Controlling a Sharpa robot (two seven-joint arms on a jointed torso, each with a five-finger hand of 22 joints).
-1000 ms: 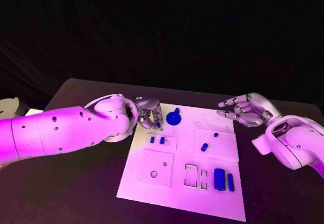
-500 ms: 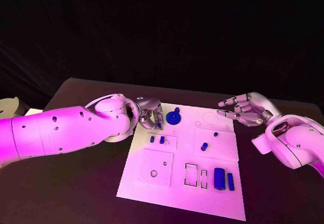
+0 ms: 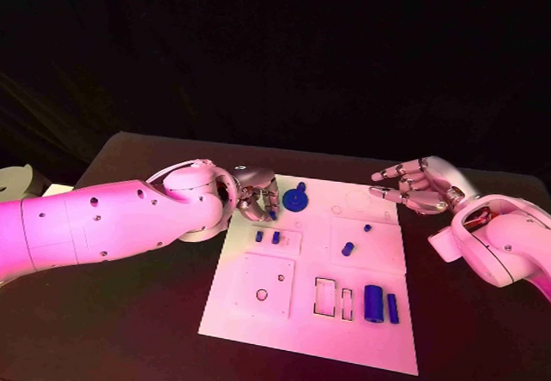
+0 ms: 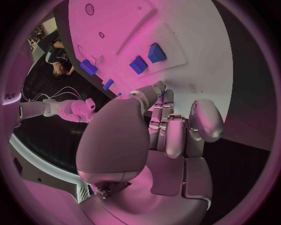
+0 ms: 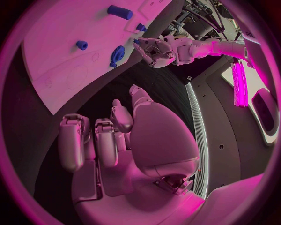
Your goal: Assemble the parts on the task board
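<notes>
Table (image 3: 120, 320): black; carries the task board (image 3: 281, 328) at its centre.
Left hand (image 3: 255, 200): at the board's far left corner, fingers curled; a small blue piece shows between them, so it appears to pinch a part.
Right hand (image 3: 415, 187): beyond the board's far right corner, fingers apart, holding nothing.
Gear part (image 3: 297, 197): blue, just beside the left hand, on the board's far edge.
Risk: the left fingers may knock the gear aside.
Change: nearly none; left hand much as before.
</notes>
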